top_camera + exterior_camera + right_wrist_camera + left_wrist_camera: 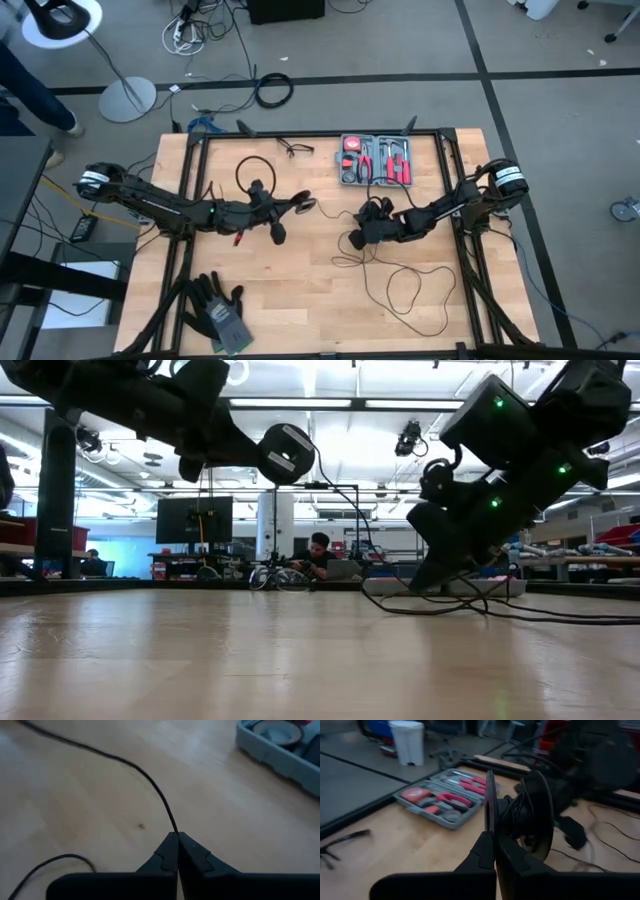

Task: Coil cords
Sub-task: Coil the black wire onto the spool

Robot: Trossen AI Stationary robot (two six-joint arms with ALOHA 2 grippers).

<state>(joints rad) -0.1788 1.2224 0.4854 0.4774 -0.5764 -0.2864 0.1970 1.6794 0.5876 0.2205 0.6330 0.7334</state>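
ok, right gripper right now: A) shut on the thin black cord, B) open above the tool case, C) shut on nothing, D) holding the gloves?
A. In the right wrist view the right gripper has its fingers pressed together with the thin black cord running straight into the tips; it sits over bare wood, with the tool case and the gloves apart from it.

Loose cord (400,290) loops across bare tabletop (300,300)
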